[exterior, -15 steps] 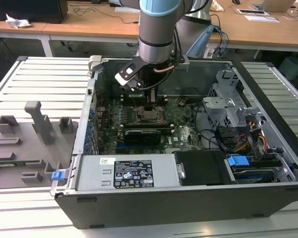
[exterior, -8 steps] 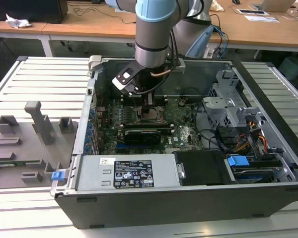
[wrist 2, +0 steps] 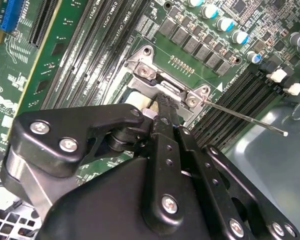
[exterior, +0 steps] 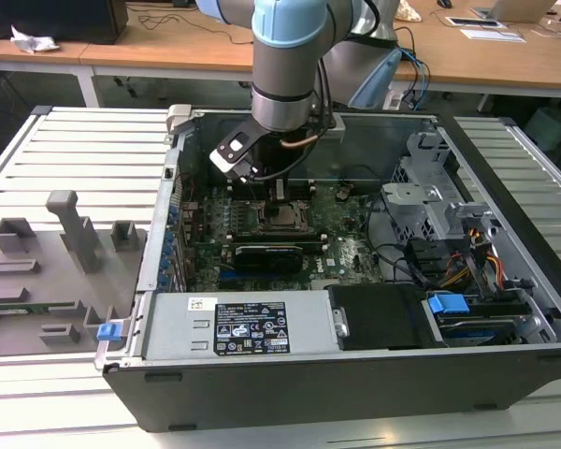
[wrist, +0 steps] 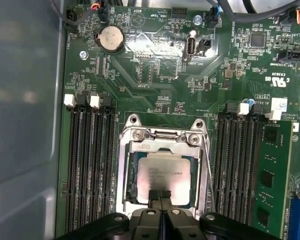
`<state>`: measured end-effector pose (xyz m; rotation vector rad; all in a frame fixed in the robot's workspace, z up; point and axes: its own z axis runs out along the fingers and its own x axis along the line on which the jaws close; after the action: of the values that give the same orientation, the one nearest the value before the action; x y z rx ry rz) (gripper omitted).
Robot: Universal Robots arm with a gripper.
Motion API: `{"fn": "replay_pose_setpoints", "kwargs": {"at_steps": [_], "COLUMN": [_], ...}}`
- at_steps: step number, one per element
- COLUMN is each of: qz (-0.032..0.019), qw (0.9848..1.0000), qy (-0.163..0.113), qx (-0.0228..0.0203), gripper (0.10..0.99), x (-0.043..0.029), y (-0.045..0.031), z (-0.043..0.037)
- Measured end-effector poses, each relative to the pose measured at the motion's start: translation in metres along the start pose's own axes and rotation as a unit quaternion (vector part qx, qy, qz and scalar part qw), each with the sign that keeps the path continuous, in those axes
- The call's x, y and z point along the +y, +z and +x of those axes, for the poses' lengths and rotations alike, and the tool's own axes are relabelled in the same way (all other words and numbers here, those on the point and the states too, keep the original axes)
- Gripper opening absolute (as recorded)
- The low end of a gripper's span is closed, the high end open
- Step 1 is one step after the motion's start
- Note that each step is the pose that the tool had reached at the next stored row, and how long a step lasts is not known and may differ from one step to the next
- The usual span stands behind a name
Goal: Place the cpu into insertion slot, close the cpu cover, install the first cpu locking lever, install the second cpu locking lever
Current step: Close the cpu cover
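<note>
Closest in the first wrist view, the matte black, bolted-link gripper point(wrist: 160, 194) has its two slim fingers point(wrist: 154, 196) pressed flat together, with the tips over one edge of the cpu point(wrist: 163, 172), a flat square chip with a dull silvery top and a thin green rim. The chip sits in the insertion slot point(wrist: 133, 192), of which only a dark sliver of rim shows (the gripper covers that side of the socket). Around the chip, the cpu cover point(wrist: 125, 165), a thin stamped-steel frame with one large square window, appears to lie flat, and two screws hold its hinge bracket. One thin steel-wire locking lever point(wrist: 206, 165) runs beside the frame. Two banks of long black memory slots point(wrist: 92, 165) flank the socket on the green motherboard point(wrist: 155, 85), and beyond them sits one round silver coin battery point(wrist: 110, 39). In the exterior view, the grey-and-blue robot arm point(exterior: 285, 56) reaches down into the open dark-grey metal computer case point(exterior: 355, 374).
</note>
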<state>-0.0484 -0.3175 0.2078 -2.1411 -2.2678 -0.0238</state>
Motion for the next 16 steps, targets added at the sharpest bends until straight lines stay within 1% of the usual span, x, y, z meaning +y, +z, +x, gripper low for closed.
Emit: {"fn": "replay_pose_setpoints", "kwargs": {"at_steps": [1, 3, 7, 8, 9, 10, 12, 16], "qz": [-0.0001, -0.0004, -0.0022, -0.0038, -0.0043, -0.0044, -0.0049, -0.0049], "qw": [1.0000, 1.0000, 1.0000, 1.0000, 1.0000, 1.0000, 1.0000, 1.0000], "qy": [0.000, 0.000, 0.000, 0.000, 0.000, 0.000, 0.000, 0.000], "qx": [-0.0002, -0.0023, -0.0021, -0.0017, -0.0016, -0.0021, -0.0022, -0.0022], "gripper": [0.106, 0.106, 0.106, 0.106, 0.106, 0.106, 0.106, 0.106], "x": [0.0000, 0.0000, 0.0010, 0.0013, 0.0014, 0.0013, 0.0011, 0.0050], "y": [0.0010, 0.0032, 0.0036, 0.0025, 0.0003, -0.0042, -0.0098, -0.0099], "z": [0.0005, 0.0007, 0.0011, 0.0014, 0.0016, 0.0016, 0.0017, 0.0014]}}
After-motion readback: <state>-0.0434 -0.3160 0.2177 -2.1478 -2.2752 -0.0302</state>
